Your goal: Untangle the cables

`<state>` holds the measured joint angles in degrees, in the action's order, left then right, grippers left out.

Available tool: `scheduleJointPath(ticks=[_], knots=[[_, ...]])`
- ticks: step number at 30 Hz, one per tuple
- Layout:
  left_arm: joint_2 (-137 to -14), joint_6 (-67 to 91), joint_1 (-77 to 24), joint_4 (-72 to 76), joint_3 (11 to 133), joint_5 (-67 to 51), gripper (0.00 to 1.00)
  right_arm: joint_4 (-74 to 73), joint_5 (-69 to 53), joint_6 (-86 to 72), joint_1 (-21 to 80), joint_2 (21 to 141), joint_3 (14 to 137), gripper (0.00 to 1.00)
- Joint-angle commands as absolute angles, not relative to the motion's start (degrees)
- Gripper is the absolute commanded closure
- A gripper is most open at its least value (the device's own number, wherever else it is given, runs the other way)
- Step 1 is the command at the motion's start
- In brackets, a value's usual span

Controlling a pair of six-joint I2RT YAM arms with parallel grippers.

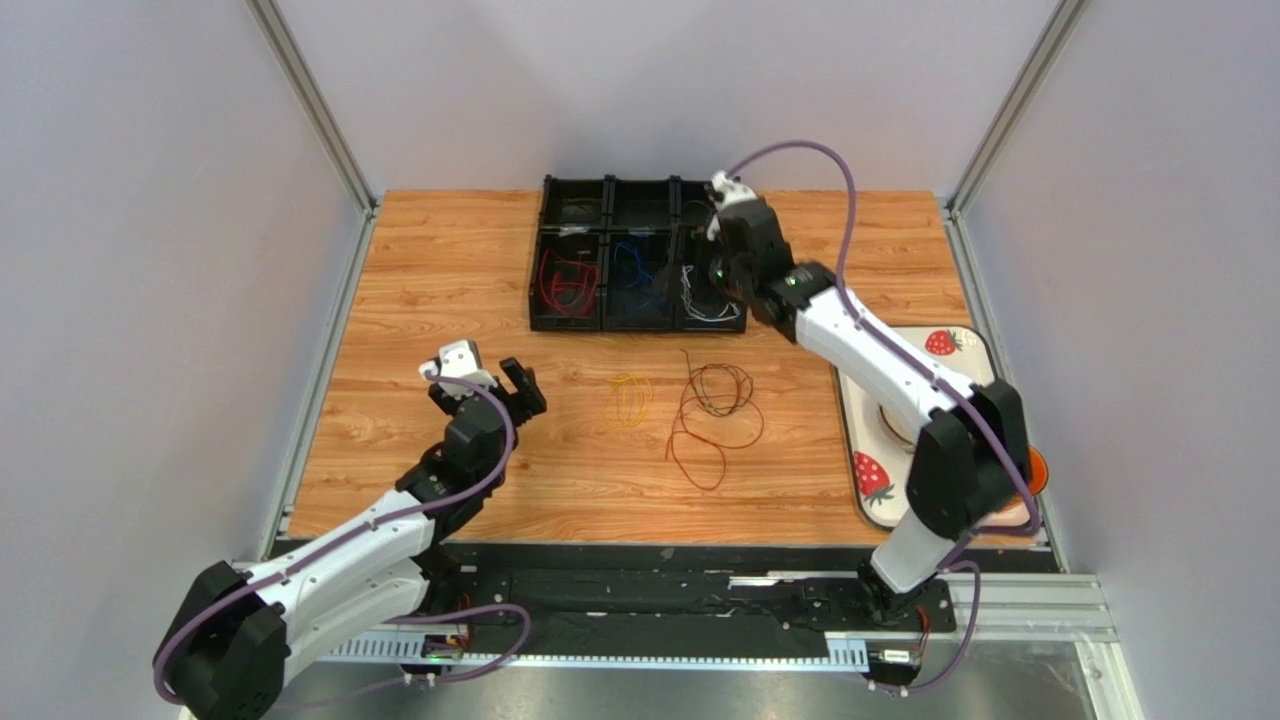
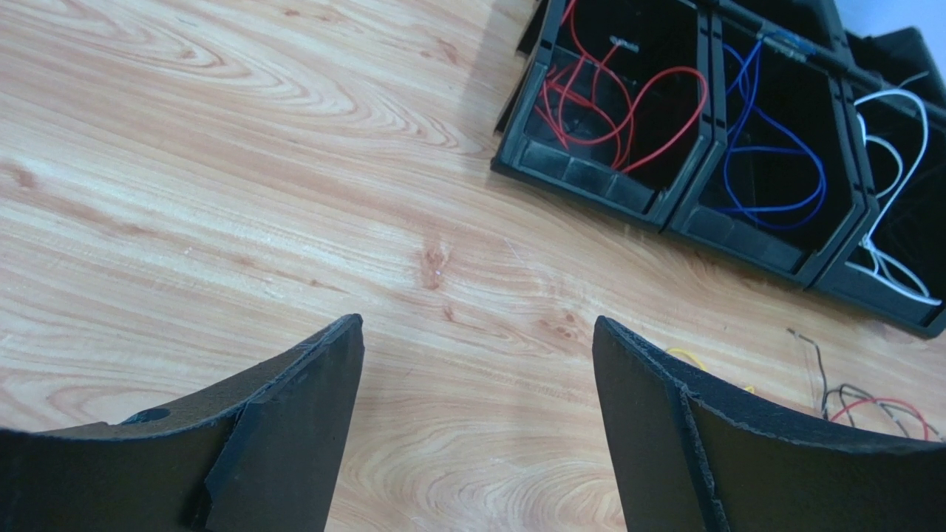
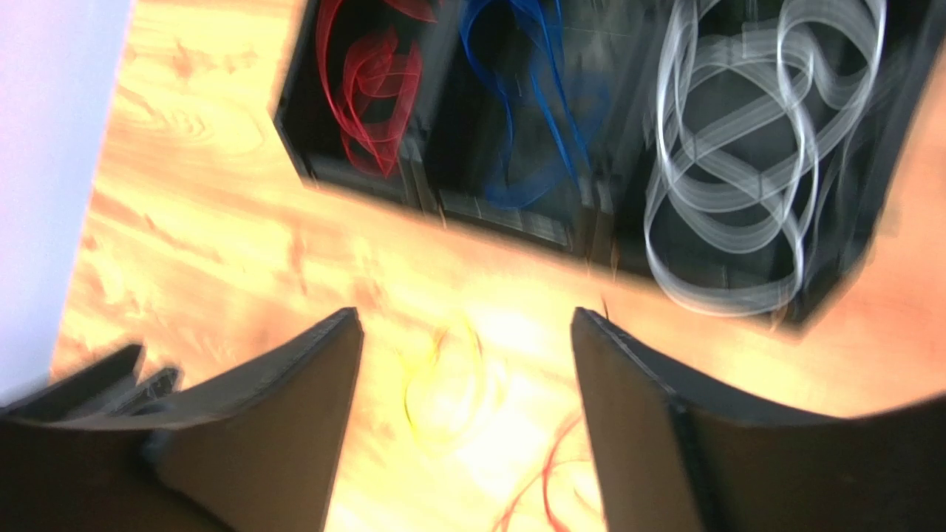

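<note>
Red cables [image 1: 567, 281] lie coiled in the left compartment of the black tray [image 1: 646, 183]. Blue cables [image 1: 639, 278] fill the middle one, and white cables [image 1: 700, 294] sit in loose loops in the right one. On the desk [image 1: 436, 270] in front of the tray, a small yellow cable [image 1: 631, 398] lies looped alone. Just to its right, a dark cable [image 1: 721, 387] and a thin red cable [image 1: 703, 447] overlap in a tangle.

three bins [image 1: 604, 278] hold cables [image 1: 567, 281] (red, blue, white), two loose bundles [image 1: 715, 413] lie outside, one strawberry plate [image 1: 962, 360].
</note>
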<state>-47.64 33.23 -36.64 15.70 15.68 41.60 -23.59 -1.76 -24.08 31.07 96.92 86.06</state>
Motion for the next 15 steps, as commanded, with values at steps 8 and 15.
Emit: scheduleJointPath(ticks=[8, 15], knots=[[-59.0, 27.2, -38.0, 12.7, 29.1, 22.9, 0.22, -14.0, -7.3, -34.7, 27.8, 90.2, 60.9, 0.13], [-74.1, 25.0, -49.1, 4.3, 41.7, 21.4, 0.21, -14.8, 0.0, -35.1, 28.9, 86.9, 54.0, 0.19]])
